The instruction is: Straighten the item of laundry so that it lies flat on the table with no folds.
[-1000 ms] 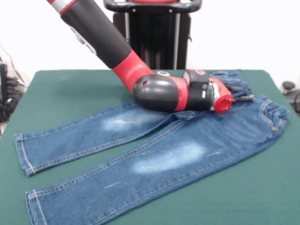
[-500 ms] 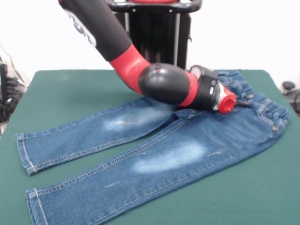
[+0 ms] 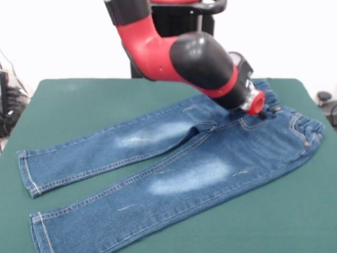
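The jeans [image 3: 174, 174] are lying spread across the green table [image 3: 79, 100], both legs running out toward the picture's left and the waistband sitting at the right, close under the robot's wrist.

Starting at the left, the two hems are lying well apart, each leg looking flat, with only shallow ripples along the seams. Nothing there is calling for more work, in my judgement.

Moving to the middle, the crotch is showing a small pucker where the two legs are meeting. It is the one fold remaining, as far as I can judge, and it is minor.

At the right, the arm [image 3: 179, 52] is angling down over the fly, and the hand [image 3: 265, 112] is sitting right at the cloth near the waistband. The red collar is covering most of it, so I cannot tell how far it is opened, but it is not pinching any denim.

That is where the risk is lying. If the hand should grip cloth while rising, it is going to drag the waistband up and pull the legs toward the right, undoing a layout that is nearly finished. If a tip is merely snagging the elastic band or the stitching, a sideways pull would be bunching the top edge. The waistband is also lying near the table's right edge, so a tug that way could carry it over.
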Controlling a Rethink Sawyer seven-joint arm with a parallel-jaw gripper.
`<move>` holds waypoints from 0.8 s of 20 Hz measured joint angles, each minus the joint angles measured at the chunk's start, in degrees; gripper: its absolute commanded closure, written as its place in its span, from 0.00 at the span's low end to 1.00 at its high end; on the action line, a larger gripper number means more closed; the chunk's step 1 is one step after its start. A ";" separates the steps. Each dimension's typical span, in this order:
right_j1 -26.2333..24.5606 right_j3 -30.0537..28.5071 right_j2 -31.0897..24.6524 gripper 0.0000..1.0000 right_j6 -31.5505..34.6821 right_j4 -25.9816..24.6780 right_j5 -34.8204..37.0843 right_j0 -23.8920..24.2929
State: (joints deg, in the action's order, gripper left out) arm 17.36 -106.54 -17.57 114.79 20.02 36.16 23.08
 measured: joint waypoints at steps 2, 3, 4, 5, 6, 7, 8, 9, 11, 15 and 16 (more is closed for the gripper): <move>1.65 0.00 1.13 0.00 0.00 0.00 0.00 -0.45; 2.51 0.00 1.80 0.00 0.00 0.00 0.01 -0.50; 3.36 -0.01 2.47 0.00 0.00 0.00 0.01 -0.54; 3.82 0.00 2.96 0.00 0.00 0.00 0.00 -0.54; 4.45 0.01 3.68 0.00 0.00 -0.01 0.01 -0.53; 4.88 0.02 4.18 0.00 0.00 0.00 0.00 -0.52; 5.52 0.00 4.93 0.00 0.00 -0.01 0.01 -0.51; 5.80 0.00 5.21 0.00 0.00 -0.01 0.01 -0.51; 6.31 0.00 5.80 0.00 -0.01 -0.01 0.00 -0.51; 7.22 0.01 6.91 0.00 -0.01 0.01 -0.01 -0.48; 7.48 0.01 7.24 0.00 -0.01 0.10 -0.01 -0.42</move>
State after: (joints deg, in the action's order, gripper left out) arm 24.84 -106.53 -10.34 114.77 20.11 36.15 22.66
